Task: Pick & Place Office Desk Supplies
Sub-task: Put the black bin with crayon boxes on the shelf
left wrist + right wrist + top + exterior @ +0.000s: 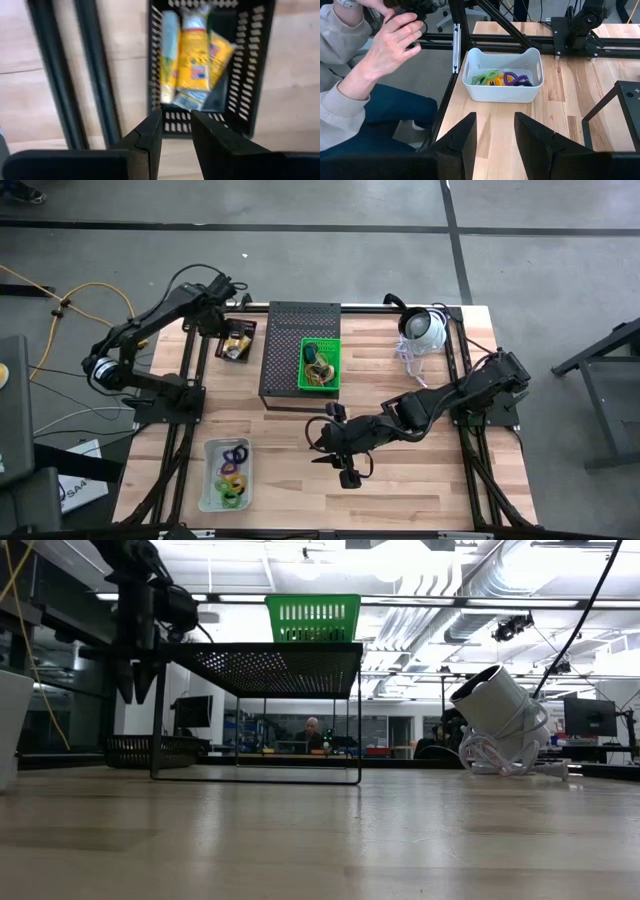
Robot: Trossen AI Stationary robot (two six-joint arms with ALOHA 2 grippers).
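Observation:
My left gripper (220,328) hangs open and empty, fingers pointing down, just above a black mesh basket (238,340) at the far left. The basket holds yellow-and-white packets (197,60). The gripper also shows in the left wrist view (176,120) and the low view (135,685). My right gripper (328,452) is open and empty over the bare wood near the table's middle front. It points toward a white bin (502,92) with purple, green, orange and black loops (505,78). This bin stands at the front left (210,480).
A black mesh stand (285,350) at the table's middle back carries a green basket (320,365) holding small items. A white dome-shaped device with a cable (424,330) lies at the back right. A person's hand (390,45) and sleeve show beyond the table edge by the white bin.

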